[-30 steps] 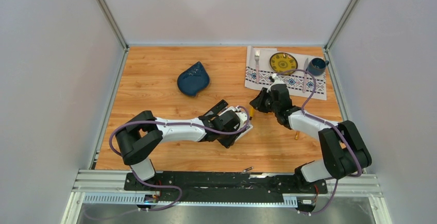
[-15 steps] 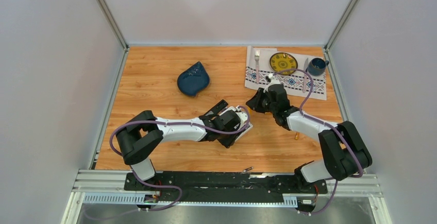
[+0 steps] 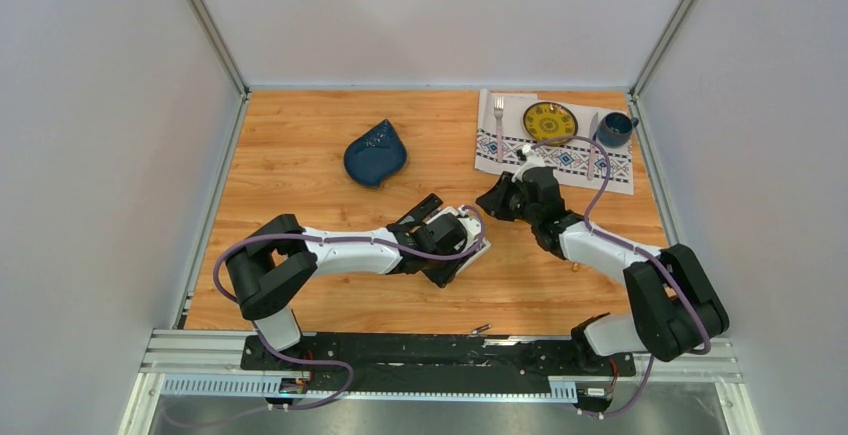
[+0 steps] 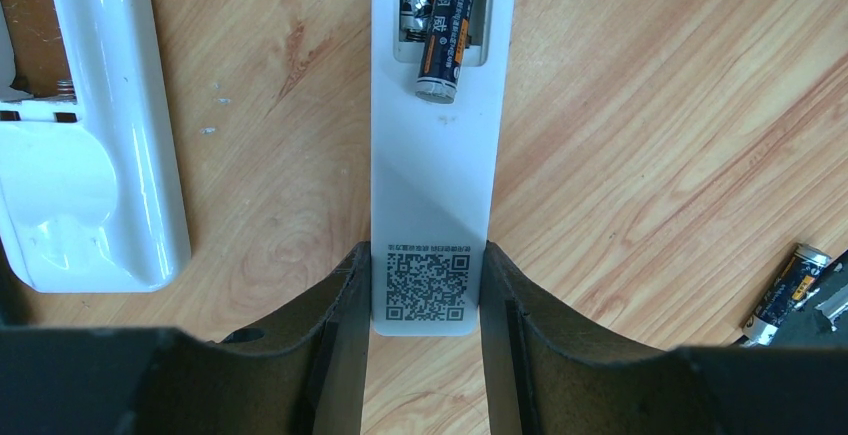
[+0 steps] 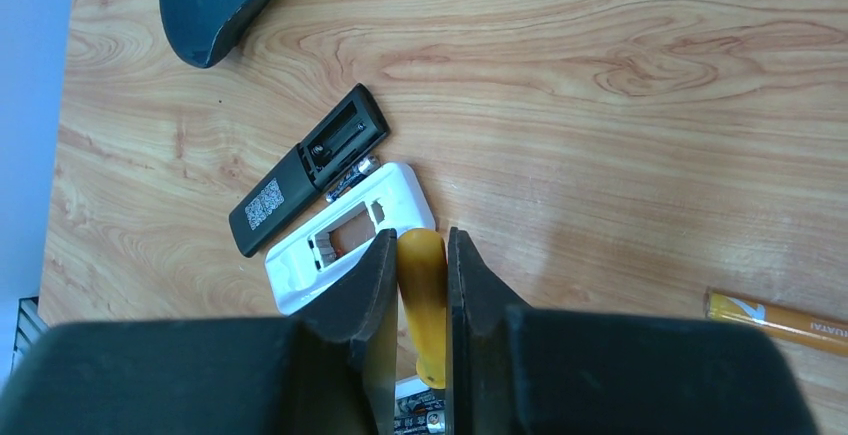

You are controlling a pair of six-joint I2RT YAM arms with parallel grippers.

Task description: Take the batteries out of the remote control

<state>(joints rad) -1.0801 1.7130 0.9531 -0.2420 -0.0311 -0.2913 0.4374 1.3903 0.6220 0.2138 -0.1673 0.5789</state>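
The left pincer [image 4: 425, 260] is clamping the white remote [image 4: 432, 175] against the bench [image 4: 640, 105] so it isn't sliding, while the right pincer [image 5: 420, 240] is gripping the orange screwdriver [image 5: 424, 305], probably for levering out the batteries [image 4: 445, 40] sitting in its open bay.

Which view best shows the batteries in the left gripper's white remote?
Left wrist: the batteries lie close and unobstructed in the white remote's open compartment, one tipped out. Right wrist catches a sliver at its edge; top external hides them.
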